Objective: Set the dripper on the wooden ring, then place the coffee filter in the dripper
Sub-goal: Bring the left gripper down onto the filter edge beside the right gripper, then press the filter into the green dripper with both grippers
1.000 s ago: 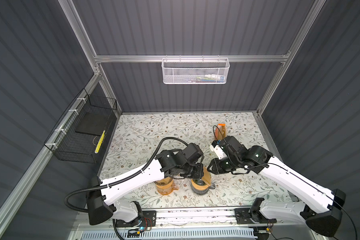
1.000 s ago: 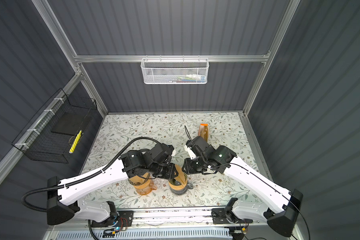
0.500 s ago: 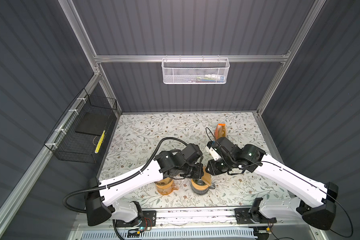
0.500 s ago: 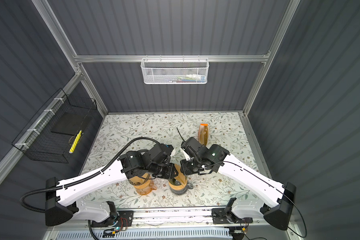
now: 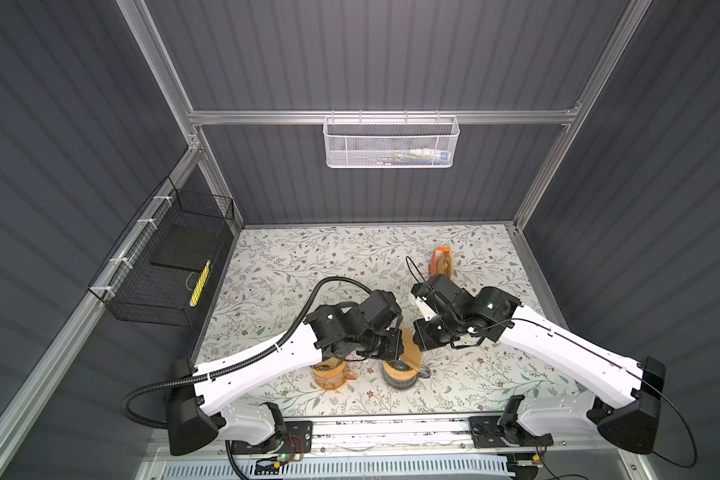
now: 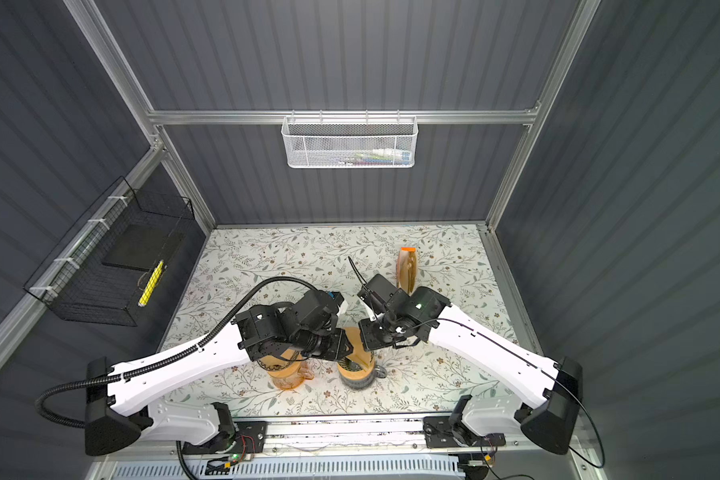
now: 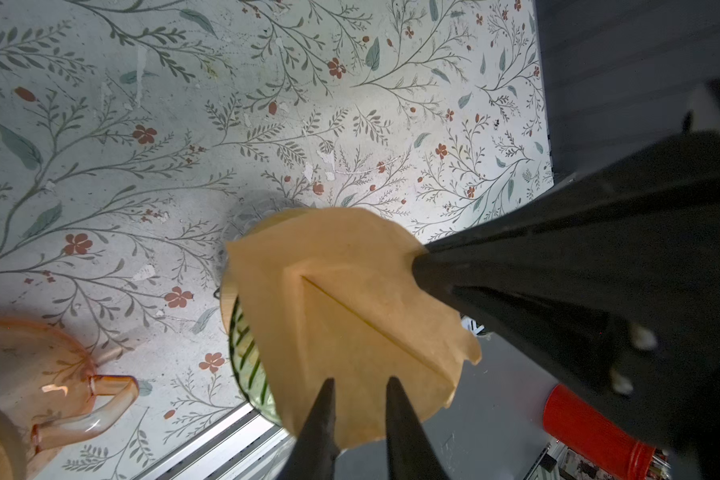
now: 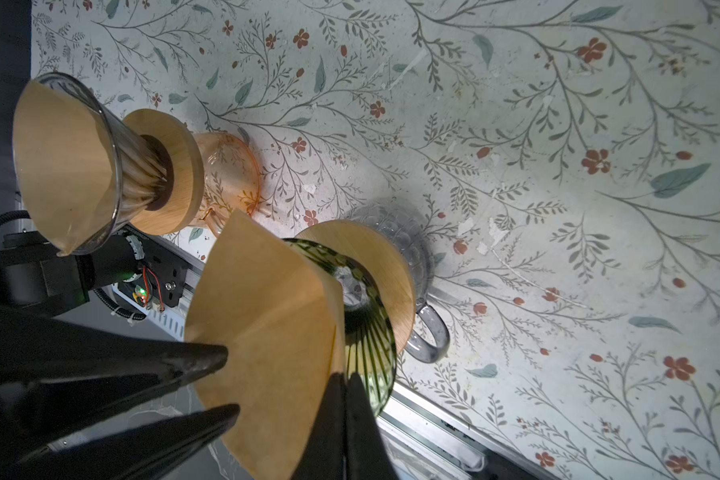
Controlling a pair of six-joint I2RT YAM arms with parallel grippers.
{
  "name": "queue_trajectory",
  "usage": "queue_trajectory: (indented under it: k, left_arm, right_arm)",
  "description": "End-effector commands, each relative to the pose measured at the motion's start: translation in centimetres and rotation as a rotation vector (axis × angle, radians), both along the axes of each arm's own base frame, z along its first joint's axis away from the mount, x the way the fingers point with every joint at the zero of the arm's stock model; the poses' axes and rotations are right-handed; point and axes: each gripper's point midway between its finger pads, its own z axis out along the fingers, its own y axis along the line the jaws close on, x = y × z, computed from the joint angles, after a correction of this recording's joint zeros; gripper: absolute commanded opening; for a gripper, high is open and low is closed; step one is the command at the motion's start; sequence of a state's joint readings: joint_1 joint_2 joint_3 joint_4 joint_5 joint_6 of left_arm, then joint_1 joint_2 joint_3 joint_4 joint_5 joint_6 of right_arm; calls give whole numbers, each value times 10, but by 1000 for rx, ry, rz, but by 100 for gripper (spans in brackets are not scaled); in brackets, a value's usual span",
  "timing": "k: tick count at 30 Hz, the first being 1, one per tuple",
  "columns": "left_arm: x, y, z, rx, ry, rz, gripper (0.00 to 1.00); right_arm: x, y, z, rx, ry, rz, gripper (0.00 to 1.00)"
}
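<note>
A brown filter point(image 8: 267, 332) hangs tilted over the mouth of the green dripper point(image 8: 371, 345), near the front edge of the table point(image 8: 558, 166), between the two claws. The right claw point(image 8: 344, 376) is pinched tight on one side of the filter's rim. The left claw point(image 7: 359, 382) straddles the opposite side, fingers point(image 7: 325, 415) slightly apart; whether it grips cannot be told.
</note>
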State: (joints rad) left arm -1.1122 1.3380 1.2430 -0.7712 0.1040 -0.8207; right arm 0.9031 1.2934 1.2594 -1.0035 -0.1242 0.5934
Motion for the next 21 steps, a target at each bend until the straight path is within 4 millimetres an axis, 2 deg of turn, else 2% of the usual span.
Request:
queue_trajectory:
  k: [1,10,21]
  left_arm:
    - [-3,5,-1,0,-8,5,23]
    - [-5,12,-12,1,-2,18,23]
    - [-1,8,-16,-4,-20,21,22]
  right_arm:
    - [0,-4,-2,-29,-8,-2,5]
    - [4,-9,-8,-68,-19,-12,2]
    - [11,-9,-11,-103,-31,-18,0]
